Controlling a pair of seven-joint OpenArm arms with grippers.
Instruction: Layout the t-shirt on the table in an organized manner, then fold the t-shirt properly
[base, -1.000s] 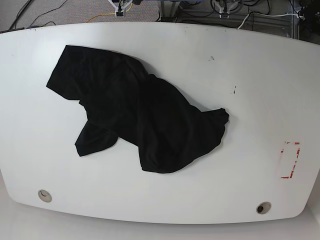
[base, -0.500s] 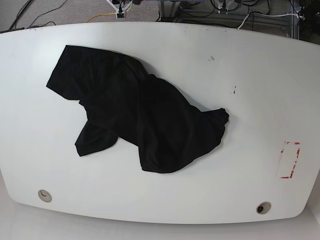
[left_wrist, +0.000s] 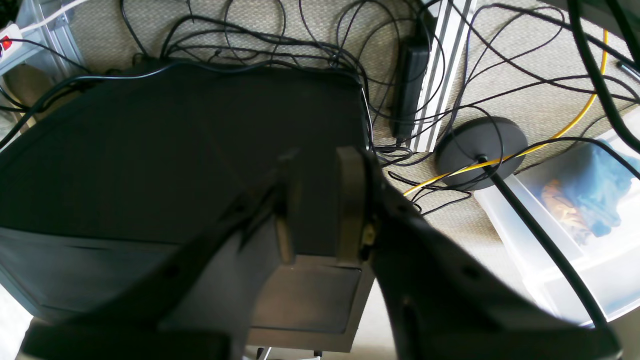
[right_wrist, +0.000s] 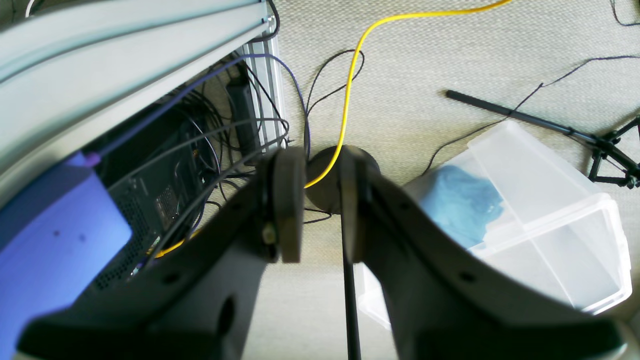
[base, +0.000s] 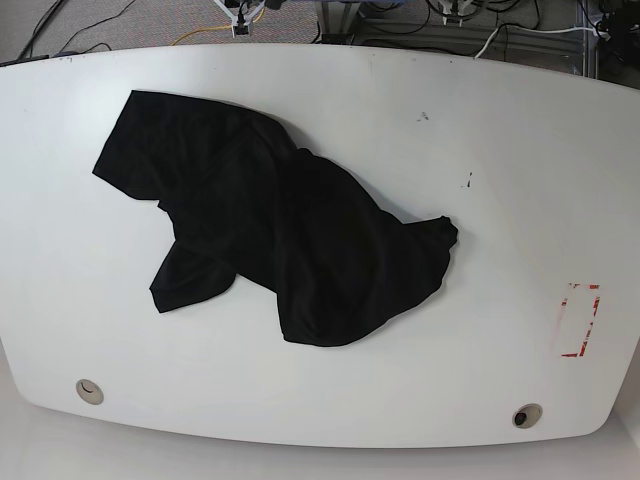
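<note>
While the base view takes in most of the white tabletop, its side edges run out of frame; black T-shirt lies on it, crumpled and skewed, from the picture's left part to just past the middle. Inner folds sink into the black; collar and sleeves hard to tell apart. Both claws cut off at the top edge there, beyond the table's far side. Left gripper, left wrist view: blurred, fingers apart, a gap between them, dark boxy unit behind, partly covered by the fingers. Right gripper: also blurred, fingers apart, round black base partly hidden behind them. Blue cloth-like item seen hazily through the translucent bin; blue-violet block cropped at left. Red rectangular marking on the tabletop, broken and patchy; any lettering too small to read.
</note>
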